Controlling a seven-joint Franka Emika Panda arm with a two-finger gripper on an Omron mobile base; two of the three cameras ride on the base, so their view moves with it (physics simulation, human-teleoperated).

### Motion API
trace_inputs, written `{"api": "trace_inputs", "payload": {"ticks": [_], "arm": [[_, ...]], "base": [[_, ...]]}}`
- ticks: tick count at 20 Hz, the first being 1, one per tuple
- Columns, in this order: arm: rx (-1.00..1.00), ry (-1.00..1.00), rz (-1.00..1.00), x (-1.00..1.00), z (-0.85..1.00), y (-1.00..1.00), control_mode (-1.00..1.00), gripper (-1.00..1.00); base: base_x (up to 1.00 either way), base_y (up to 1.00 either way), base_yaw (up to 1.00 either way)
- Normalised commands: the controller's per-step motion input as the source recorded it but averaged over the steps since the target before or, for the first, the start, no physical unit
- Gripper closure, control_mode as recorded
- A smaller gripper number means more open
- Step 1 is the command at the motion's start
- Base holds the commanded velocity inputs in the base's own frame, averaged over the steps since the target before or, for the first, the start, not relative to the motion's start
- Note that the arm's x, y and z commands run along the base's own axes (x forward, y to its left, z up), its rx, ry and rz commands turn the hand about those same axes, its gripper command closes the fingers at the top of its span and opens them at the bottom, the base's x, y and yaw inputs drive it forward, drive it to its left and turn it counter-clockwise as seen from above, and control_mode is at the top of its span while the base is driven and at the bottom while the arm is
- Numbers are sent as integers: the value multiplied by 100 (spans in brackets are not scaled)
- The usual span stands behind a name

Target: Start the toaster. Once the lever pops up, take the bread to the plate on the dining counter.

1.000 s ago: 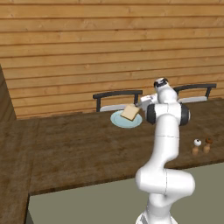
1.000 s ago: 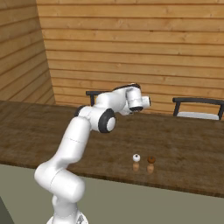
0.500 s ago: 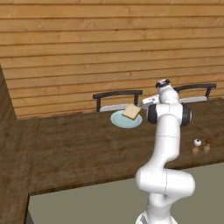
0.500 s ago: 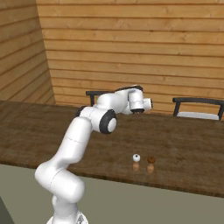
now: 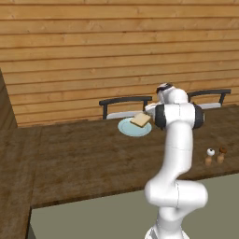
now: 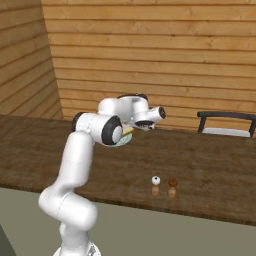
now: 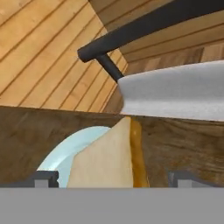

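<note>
Step in hand: setting the bread on the plate at the far edge of the dining worktop. The toaster part of the task is judged complete, since the slice is already at the plate.

Position of the task's thing: in the left base view the bread lies over the plate's right portion, tilted, its right end raised toward the end effector and its lower left end at or near the plate surface. Whether it touches the plate cannot be told. The plate sits near the far edge, just in front of a dark-framed chair.

End effector: in the hand view the two finger tips stand well apart at either side of the slice. The slice appears to sit between them, but contact with the pads is hidden by the lower edge of the view; whether it is held or released cannot be told.

Orientation: the slice's long axis runs away from the hand, toward the far edge and the chair seat. Its broad pale face is up and tilted, with the darker crust edge along the right side.

Recommendation: lower until the bread lies flat, keep it centred over the plate rather than its right rim, then part the fingers and lift straight away. Salt and pepper shakers stand close together, near the right front edge.
</note>
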Motion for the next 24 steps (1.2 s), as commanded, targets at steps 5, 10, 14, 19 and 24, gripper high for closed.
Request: {"api": "trace_inputs", "payload": {"ticks": [5,10,14,19,24], "arm": [[-50,11,-42,-12,9,64,-100,-100],[-48,12,-39,-20,32,50,-100,-100],[-40,8,-29,-47,82,32,-100,-100],[-34,1,-16,-67,99,28,-100,-100],[-12,-1,-3,-47,100,40,-100,-100]], "base": [[0,0,0],[0,0,0],[0,0,0],[0,0,0],[0,0,0]]}}
